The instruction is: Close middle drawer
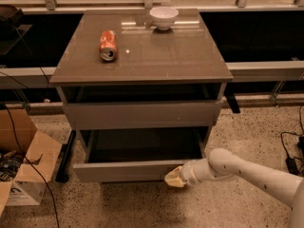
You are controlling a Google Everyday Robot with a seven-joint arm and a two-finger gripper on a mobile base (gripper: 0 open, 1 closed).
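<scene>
Cabinet (142, 63): a grey-brown unit with a glossy flat top, seen from above and in front on a speckled floor (142, 208).
Middle drawer (126, 171): found low in the cabinet, standing well open toward the camera. Its plain grey inner box is exposed and looks empty. The flat, handleless front panel is seen just above the floor.
Upper drawer panel (142, 114): a taller grey front is seen above the open drawer, with a dark gap between it and the cabinet top.
Gripper (174, 177): a pale yellowish tip is seen low down at the right end of the middle drawer's front panel, apparently against that corner.
Claw state: cannot be told from this view, and nothing is seen to be held.
Arm (247, 170): a white tubular link is extended from the lower right edge toward the drawer front, sloping slightly downward to the gripper.
Soda can (108, 45): an orange-red can is laid on its side on the left half of the cabinet top, open end toward the camera.
Bowl (164, 17): a small white bowl is set upright near the back edge of the top, well apart from the can.
Cardboard box (23, 167): placed on the floor left of the cabinet with flaps open, and a dark cable is draped over it.
</scene>
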